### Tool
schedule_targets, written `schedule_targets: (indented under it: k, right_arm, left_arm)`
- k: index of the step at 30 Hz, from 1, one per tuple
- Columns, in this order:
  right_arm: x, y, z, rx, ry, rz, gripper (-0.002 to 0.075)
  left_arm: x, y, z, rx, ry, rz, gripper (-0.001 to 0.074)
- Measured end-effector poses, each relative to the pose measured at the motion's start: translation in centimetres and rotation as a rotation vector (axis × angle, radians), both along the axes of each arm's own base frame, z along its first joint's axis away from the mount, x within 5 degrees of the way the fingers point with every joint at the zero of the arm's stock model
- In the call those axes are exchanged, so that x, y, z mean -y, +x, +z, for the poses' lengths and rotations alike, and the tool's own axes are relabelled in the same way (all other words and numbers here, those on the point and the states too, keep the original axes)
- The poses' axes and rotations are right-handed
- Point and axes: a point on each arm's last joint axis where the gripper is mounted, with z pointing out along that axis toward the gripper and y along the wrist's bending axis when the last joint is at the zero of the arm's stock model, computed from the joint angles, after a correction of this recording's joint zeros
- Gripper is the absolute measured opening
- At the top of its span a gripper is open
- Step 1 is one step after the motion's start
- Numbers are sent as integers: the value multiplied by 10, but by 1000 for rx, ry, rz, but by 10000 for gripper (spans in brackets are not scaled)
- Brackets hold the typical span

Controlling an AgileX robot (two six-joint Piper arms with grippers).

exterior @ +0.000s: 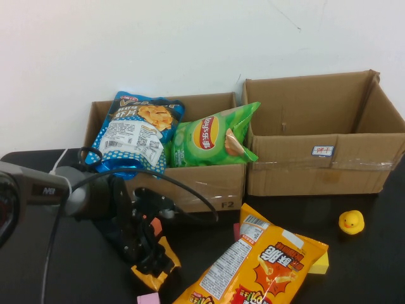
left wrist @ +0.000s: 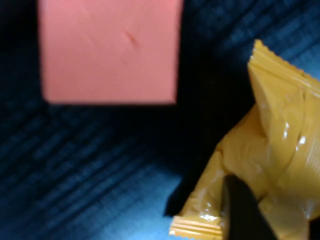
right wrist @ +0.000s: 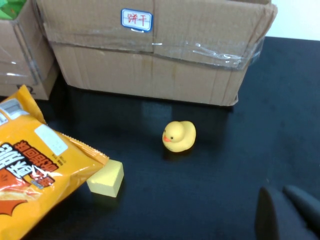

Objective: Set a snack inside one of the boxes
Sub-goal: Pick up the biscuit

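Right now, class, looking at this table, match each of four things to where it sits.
1. Blue crisp bag
2. Yellow rubber duck
3. Small yellow snack packet
4. White label

A. On the wider cardboard box
B. At the left gripper
C. In the narrower cardboard box
D. On the black table

Pairs: 1-C, 2-D, 3-B, 4-A

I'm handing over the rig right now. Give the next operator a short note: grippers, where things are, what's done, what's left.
Left gripper: low at the table's front, closing around a small yellow packet; grip not confirmed.
Right gripper: shut, empty, parked high above the table.
Left box holds a blue bag and a green bag. Right box, with the white label, looks empty.
Big orange bag lies on the table.
Left to do: secure the packet, lift it, drop it in a box.
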Motion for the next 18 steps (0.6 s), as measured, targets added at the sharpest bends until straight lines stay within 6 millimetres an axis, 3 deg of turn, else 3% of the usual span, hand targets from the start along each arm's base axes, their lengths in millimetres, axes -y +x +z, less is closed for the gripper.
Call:
schedule_targets:
  k: [3,11,18]
  right_arm:
    - [0,0,0,2,0,0,-1]
    - [0,0,0,4,0,0,-1]
    - [0,0,0,3,4,-1,-1]
  left_arm:
    - [0,-3,2,-32,-3,-3,193]
    - [1,-7,19,-72,-23,47,150]
    - [11,-6,64,-134,-109,43,132]
